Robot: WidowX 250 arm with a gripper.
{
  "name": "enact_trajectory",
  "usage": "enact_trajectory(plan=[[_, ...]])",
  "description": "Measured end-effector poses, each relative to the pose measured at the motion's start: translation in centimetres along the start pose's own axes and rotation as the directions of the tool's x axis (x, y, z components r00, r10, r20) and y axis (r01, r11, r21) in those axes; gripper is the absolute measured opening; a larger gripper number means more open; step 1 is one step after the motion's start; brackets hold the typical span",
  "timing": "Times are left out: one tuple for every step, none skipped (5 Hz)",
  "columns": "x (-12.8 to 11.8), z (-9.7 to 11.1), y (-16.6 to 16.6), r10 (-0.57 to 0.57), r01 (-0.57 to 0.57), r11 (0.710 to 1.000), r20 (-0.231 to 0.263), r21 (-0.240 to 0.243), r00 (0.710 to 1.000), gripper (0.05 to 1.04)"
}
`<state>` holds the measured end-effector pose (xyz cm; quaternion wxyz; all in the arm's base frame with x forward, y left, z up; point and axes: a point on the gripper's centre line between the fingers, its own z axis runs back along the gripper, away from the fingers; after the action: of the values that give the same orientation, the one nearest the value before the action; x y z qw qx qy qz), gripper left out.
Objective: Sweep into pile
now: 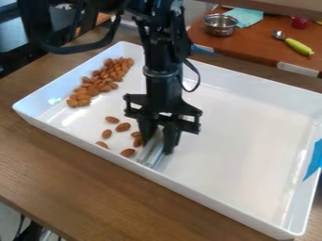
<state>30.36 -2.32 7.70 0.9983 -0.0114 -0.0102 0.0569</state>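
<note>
The black gripper (158, 143) hangs down into the white tray (245, 155), left of its middle and close to the near wall. It is shut on a pale, partly see-through sweeping tool (152, 151), whose lower edge is at the tray floor. Several loose almonds (123, 127) lie just left of the tool, some right beside it. A larger, elongated pile of almonds (97, 84) runs along the tray's left end. Part of the tool is hidden behind the fingers.
Raised tray walls surround the work, with blue tape (314, 160) on the right wall. Behind the tray, an orange-brown surface holds a metal bowl (220, 24), a teal cloth (245, 16) and a spoon with a yellow-green handle (299, 46).
</note>
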Motion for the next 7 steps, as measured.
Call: enact_trajectory(plan=[[0.7,0.0,2.2,0.005,-0.004,0.999,-0.021,0.041,1.0,0.378],[0.9,-0.1,3.6,0.006,-0.005,0.998,-0.023,0.06,1.0,0.378],[1.3,-0.2,4.6,-0.007,0.007,0.997,-0.005,0.074,1.0,0.378],[2.1,0.0,7.0,-0.006,0.005,0.996,0.007,0.092,1.0,0.378],[2.0,0.0,9.1,-0.02,0.02,0.995,0.003,0.101,1.0,0.378],[1.6,0.2,11.8,-0.032,0.033,0.994,-0.019,0.101,0.999,0.378],[1.8,0.3,13.2,-0.044,0.046,0.99,-0.02,0.131,0.999,0.378]])
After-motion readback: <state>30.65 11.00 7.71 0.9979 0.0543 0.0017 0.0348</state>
